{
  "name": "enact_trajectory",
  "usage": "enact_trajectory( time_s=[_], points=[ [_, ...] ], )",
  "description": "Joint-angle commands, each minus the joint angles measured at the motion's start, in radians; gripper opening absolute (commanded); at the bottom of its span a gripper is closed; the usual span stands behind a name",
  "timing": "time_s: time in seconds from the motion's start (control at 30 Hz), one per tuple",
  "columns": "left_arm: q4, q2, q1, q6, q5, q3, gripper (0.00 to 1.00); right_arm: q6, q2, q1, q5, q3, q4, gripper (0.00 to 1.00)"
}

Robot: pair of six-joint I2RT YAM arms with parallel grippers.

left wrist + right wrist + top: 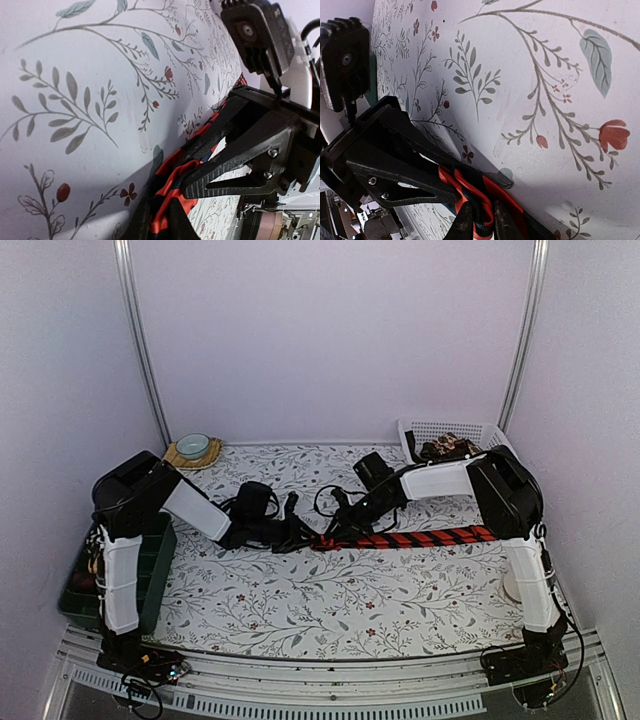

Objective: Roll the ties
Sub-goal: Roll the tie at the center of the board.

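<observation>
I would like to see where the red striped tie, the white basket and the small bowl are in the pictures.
red striped tie (420, 537): top view, middle of its flat stretch.
white basket (455, 427): top view, its far wall.
small bowl (192, 445): top view, its centre.

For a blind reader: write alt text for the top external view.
A red fabric necktie with black diagonal stripes lies flat across a floral-printed tablecloth; the left end effector and right end effector pinch one end mid-table.
</observation>
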State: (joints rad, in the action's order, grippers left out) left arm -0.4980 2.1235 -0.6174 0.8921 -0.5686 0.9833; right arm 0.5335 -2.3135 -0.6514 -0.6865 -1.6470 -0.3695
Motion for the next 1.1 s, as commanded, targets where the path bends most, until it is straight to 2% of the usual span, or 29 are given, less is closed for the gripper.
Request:
enact_trajectory(
  time_s=[0.0,0.1,0.3,0.43,0.6,0.73,1.07],
  points=[
    [0.177,0.087,-0.051,0.022,0.004,-0.052,0.07,0.0,-0.078,0.003,0.044,0.03,0.005,0.15],
    [0.18,0.086,-0.054,0.021,0.012,-0.051,0.0,0.001,-0.069,0.004,0.045,0.036,0.013,0.16],
    [0.303,0.034,-0.051,-0.06,0.114,-0.016,0.0,-0.013,-0.015,0.004,0.061,0.032,0.0,0.27],
    [0.442,-0.022,-0.041,-0.158,0.205,0.021,0.0,-0.039,0.052,0.005,0.081,0.03,-0.019,0.44],
    [0.568,-0.084,-0.014,-0.282,0.298,0.065,0.0,-0.109,0.146,0.005,0.118,0.023,-0.053,0.58],
    [0.657,-0.098,0.0,-0.358,0.346,0.107,0.0,-0.177,0.188,0.006,0.178,0.012,-0.089,0.6],
    [0.864,-0.102,0.007,-0.529,0.455,0.215,0.0,-0.268,0.237,0.005,0.25,0.074,-0.062,0.53]
  ],
)
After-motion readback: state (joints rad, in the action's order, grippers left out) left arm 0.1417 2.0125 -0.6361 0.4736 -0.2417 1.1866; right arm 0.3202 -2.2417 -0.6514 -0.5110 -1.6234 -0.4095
